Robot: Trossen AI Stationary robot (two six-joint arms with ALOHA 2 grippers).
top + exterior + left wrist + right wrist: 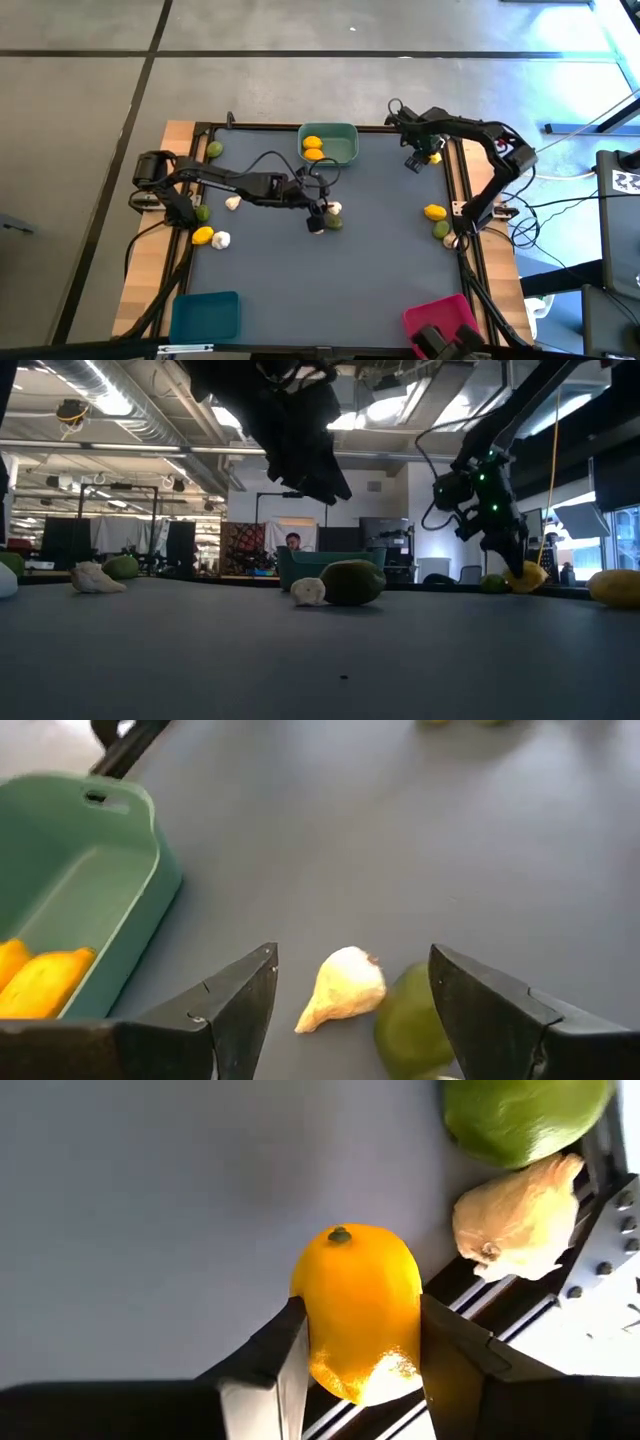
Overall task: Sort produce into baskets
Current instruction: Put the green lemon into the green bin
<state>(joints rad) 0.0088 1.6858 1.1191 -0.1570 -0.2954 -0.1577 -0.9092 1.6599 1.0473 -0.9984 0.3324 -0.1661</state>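
From the teal basket [345, 147] with two lemons down to my right gripper [360, 1365], jaws pinching a firm, waxy lemon [362, 1310] across its middle at the table's right rail, while my left gripper [350, 1005] hangs wide over a light, papery garlic bulb [342, 988].

The robot has 2 dark arms made of long black parts joined by round, chunky joints. The left arm [215, 182] has a fat black joint at its far end and thin black cables that loop over it. The right arm [478, 140] bends like an elbow, with black wires curling near its tip. In the low view, small green lights glow on it. The left gripper [350, 1010] has 2 black, pointy, wedge-shaped fingers. The right gripper [362, 1365] has 2 black fingers with pale, flat inner sides.
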